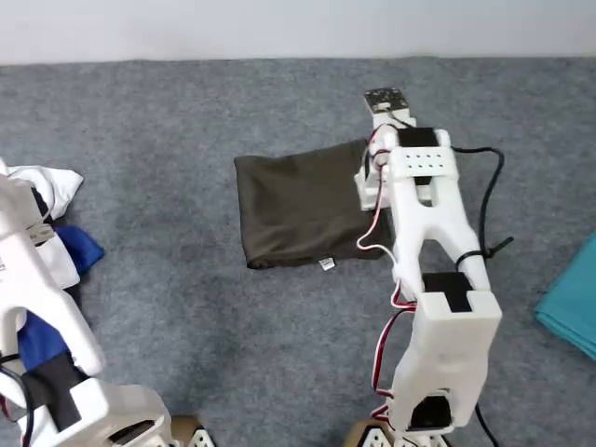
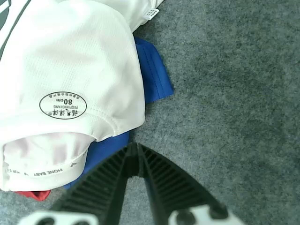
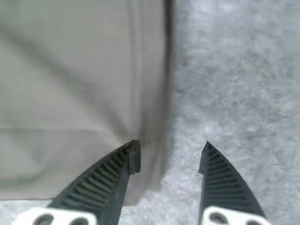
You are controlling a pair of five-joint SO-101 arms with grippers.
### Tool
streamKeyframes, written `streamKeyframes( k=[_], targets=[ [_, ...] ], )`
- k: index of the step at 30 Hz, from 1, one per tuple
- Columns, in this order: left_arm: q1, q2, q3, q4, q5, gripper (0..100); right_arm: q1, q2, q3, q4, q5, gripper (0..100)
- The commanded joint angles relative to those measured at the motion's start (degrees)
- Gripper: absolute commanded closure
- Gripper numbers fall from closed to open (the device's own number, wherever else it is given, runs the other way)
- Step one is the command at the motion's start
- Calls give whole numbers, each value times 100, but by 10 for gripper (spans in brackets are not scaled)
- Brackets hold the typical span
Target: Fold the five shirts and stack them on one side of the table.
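Grey worktop (image 1: 186,335): right end effector (image 3: 170,150), spread, straddles edge of dark shirt (image 1: 298,205), apparently for gripping; left end effector (image 2: 137,147), pressed together, beside white shirt (image 2: 70,70).

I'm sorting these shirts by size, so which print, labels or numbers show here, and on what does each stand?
Oval stamp on the white shirt: a size figure over tiny characters too small to read.
Hem print on the same shirt: a line of small capitals, upside down, partly cut off.
Corner tag on that shirt: too small to read.
White tag on the dark shirt: too small to read.
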Motion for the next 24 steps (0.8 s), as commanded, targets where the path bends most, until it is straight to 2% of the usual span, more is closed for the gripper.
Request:
streamKeyframes(
  k=[1, 7, 16, 18, 21, 24],
  targets=[
    [-18, -53, -13, 141, 9, 992, -215, -101, -440, 92, -325, 782],
    [-18, -53, -13, 141, 9, 992, -391, -75, -879, 127, -598, 780],
    [-18, -53, -13, 141, 9, 992, -400, 593, -941, -532, -791, 778],
    [-18, -35, -13, 141, 9, 992, -400, 813, -993, -620, -897, 752],
    [-18, -18, -13, 141, 9, 992, -400, 1165, -1213, -523, -1143, 712],
    [-18, -9, -13, 141, 9, 992, -497, 1543, -1626, -215, -1160, 733]
  ],
)
